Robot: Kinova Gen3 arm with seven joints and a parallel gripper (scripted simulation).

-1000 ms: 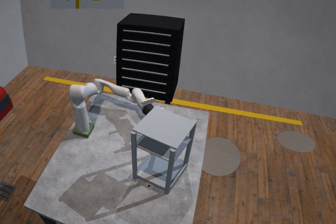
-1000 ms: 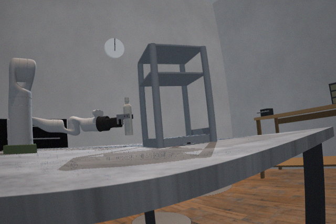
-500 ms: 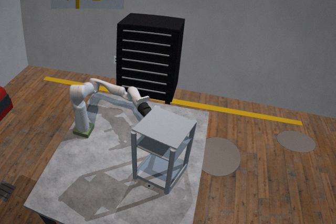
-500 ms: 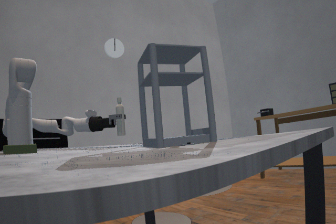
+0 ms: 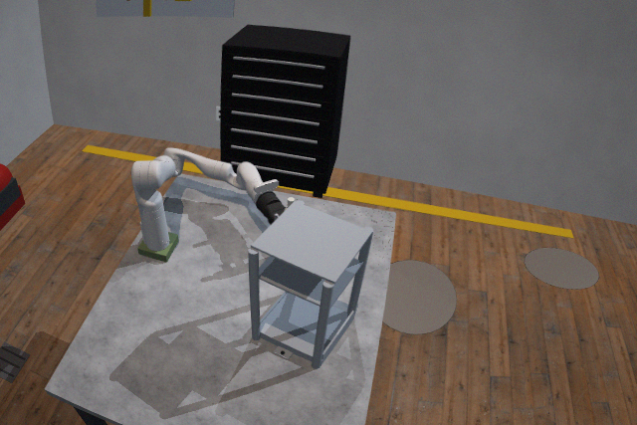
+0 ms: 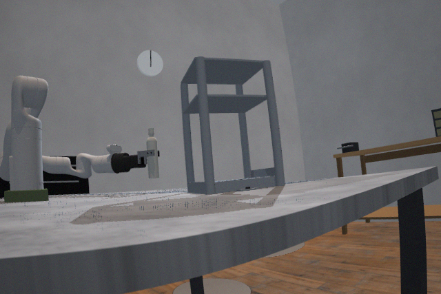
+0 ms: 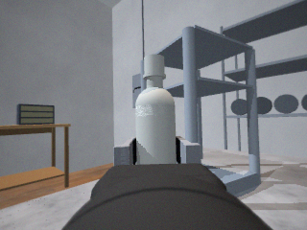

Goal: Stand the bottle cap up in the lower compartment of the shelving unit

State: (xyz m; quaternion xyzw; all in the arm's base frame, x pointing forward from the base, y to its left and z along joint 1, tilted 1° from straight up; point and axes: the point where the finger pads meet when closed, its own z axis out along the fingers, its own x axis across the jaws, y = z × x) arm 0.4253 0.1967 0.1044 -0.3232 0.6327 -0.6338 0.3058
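Observation:
A white bottle (image 6: 153, 170) (image 7: 154, 120) with a white cap hangs upright, lifted off the table (image 5: 154, 307) (image 6: 213, 219). My gripper (image 6: 153, 153) (image 7: 155, 146) is shut on the bottle's body from the side, with the arm stretched out low and level. In the top view only the bottle's cap (image 5: 291, 199) shows, behind the unit's top shelf. The grey shelving unit (image 5: 314, 235) (image 6: 203, 123) (image 7: 191, 86) stands a short way beyond the bottle. Its lower compartment floor (image 5: 309, 318) is bare, above the closed base (image 6: 245, 184).
The robot's base (image 5: 156, 248) (image 6: 25, 191) stands at the table's far left corner. A black drawer cabinet (image 5: 283, 106) stands on the floor behind the table. A wooden bench (image 6: 388, 148) (image 7: 34, 126) stands off the table.

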